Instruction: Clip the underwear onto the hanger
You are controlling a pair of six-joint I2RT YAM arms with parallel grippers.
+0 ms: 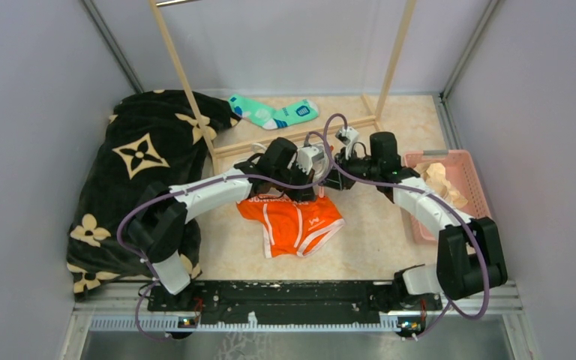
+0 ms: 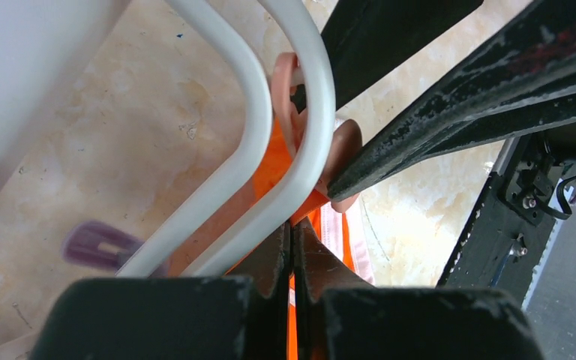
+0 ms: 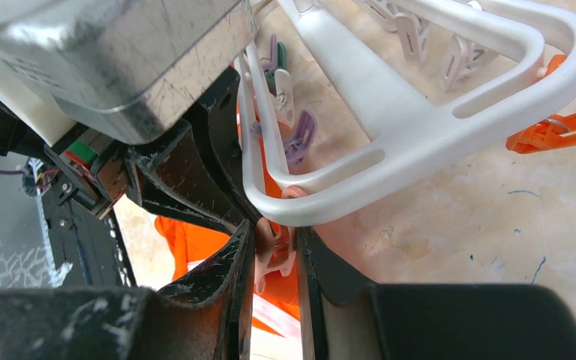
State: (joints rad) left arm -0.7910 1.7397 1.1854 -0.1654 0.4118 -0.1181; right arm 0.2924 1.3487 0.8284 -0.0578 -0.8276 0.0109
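One underwear (image 1: 292, 221) lay mid-table, its waistband raised by the left gripper (image 2: 292, 240), which was clamped on the fabric. The right gripper (image 3: 274, 241) pinched one peach clip (image 3: 268, 259) under the one hanger (image 3: 420, 127). Judged: clipping underway, fastening unconfirmed. Beyond lay one teal sock (image 1: 274, 112).

2 arms (image 1: 210, 191) with white links, black joints, looping purple cables (image 1: 122, 222).

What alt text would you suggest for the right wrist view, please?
The right gripper pinches a pale pink clip hanging under the corner of the white hanger, with the orange underwear beside and below it. A purple clip dangles from the frame above a beige marbled table.
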